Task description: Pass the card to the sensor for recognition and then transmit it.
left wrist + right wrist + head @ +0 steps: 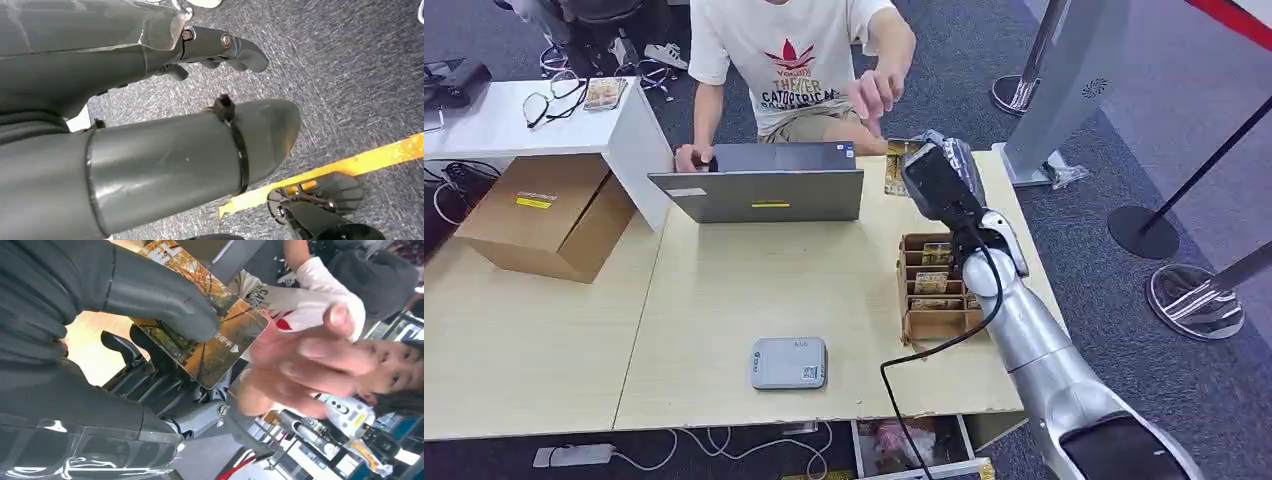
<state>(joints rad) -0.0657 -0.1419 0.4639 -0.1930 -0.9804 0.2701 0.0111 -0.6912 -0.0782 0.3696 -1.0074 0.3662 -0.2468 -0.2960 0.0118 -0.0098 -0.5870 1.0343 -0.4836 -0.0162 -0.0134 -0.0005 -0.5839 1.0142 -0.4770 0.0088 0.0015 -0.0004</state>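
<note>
Upper right of centre in the head view, the right hand [936, 172] reaches out on its silver arm over the far edge of the pale wooden table [724, 290], pinching a glossy rectangular card [210, 335], printed with autumn trees, between its thick grey thumb and dark fingers [150, 375]. Just beyond the card, a person's hand [305, 360] reaches toward it, blurred, fingers apart. Hanging over speckled grey carpet [340, 90] with a yellow stripe, the left hand [215, 50] holds nothing, its dark fingers loosely bent.
</note>
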